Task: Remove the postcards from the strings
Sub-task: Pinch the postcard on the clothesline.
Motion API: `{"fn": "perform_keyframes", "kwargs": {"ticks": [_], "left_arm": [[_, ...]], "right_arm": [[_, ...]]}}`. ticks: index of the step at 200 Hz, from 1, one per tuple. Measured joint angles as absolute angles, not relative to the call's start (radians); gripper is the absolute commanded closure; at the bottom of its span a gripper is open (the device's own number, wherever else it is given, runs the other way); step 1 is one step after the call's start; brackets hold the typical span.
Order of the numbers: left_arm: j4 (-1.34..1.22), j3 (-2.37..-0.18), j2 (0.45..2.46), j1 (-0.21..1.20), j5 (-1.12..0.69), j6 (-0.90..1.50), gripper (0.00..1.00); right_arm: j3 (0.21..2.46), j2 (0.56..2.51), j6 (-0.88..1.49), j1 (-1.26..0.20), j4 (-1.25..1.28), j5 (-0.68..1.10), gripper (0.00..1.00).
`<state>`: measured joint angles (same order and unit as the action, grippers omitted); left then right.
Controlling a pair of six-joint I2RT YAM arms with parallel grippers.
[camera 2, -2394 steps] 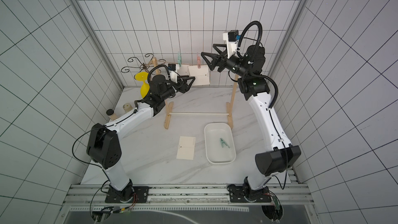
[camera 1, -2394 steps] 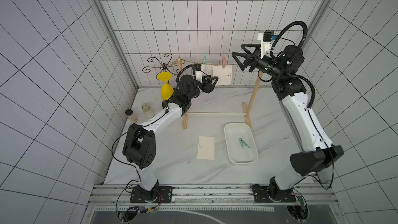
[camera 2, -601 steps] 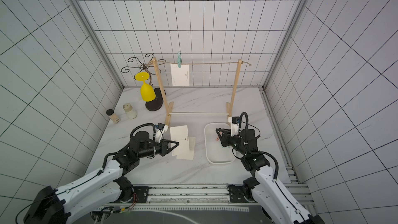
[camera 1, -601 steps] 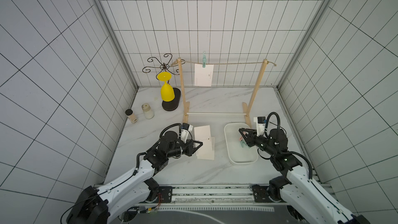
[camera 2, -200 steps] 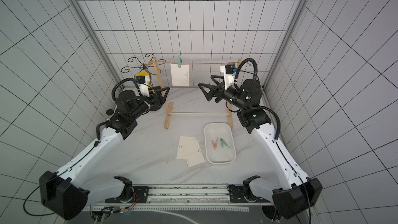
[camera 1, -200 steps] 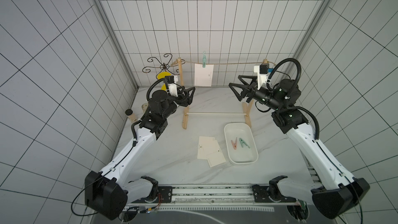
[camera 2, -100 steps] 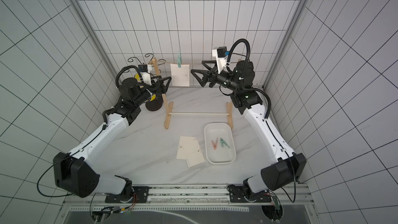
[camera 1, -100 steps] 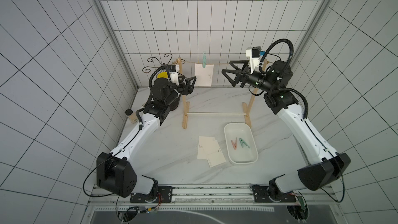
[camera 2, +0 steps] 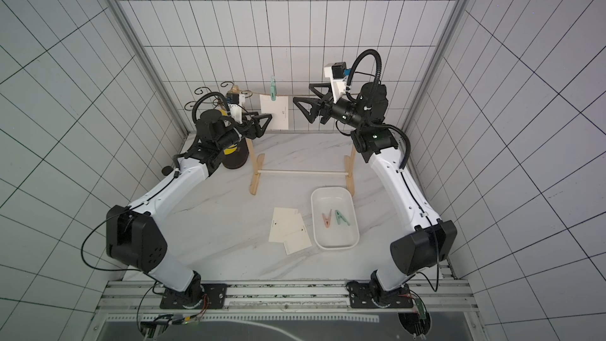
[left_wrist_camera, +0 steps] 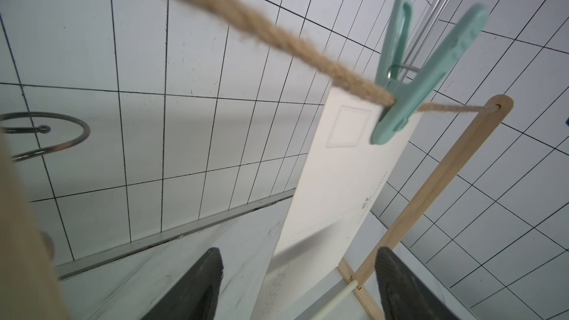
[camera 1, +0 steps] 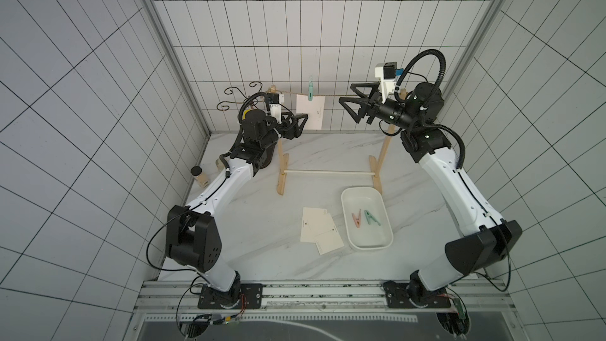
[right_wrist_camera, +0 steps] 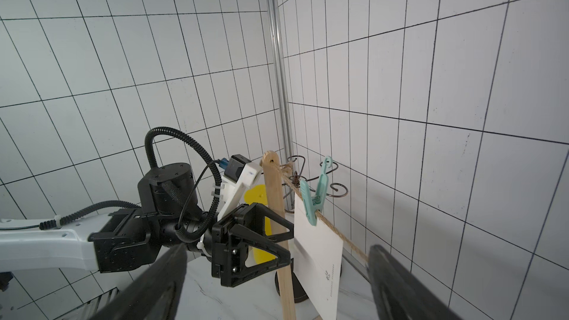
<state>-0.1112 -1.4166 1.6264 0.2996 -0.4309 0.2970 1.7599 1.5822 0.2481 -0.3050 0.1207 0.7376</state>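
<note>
Twine (camera 1: 333,96) holds one card (camera 1: 311,111) under a green peg (camera 1: 310,87). Left gripper (camera 1: 301,126) at its 8 o'clock, right gripper (camera 1: 346,95) at 3 o'clock: both agape, empty, evidently poised to unpeg.

White tray (camera 1: 367,239) holds one pink peg (camera 1: 356,218) and one green peg (camera 1: 372,218), side by side. Black-capped jar (camera 1: 197,174) stands near wall.

Bright, even light; near strings (left_wrist_camera: 215,4) blurred
</note>
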Motion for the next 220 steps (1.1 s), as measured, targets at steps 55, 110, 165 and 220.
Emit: {"fn": "perform_keyframes", "kwargs": {"ticks": [55, 110, 165, 220], "left_arm": [[-0.146, -1.419, 1.642, 0.300, -0.505, 0.295, 0.23], [-0.220, -1.415, 1.642, 0.300, -0.587, 0.319, 0.38], [-0.252, -1.388, 1.642, 0.300, -0.651, 0.334, 0.44], [-0.268, -1.366, 1.642, 0.300, -0.682, 0.350, 0.46]], "right_arm": [[1.761, 1.583, 0.249, -0.299, 0.129, 0.756, 0.08], [1.761, 1.583, 0.255, -0.299, 0.138, 0.761, 0.08], [1.767, 1.584, 0.272, -0.299, 0.148, 0.779, 0.08], [1.887, 1.650, 0.295, -0.299, 0.164, 0.808, 0.08]]}}
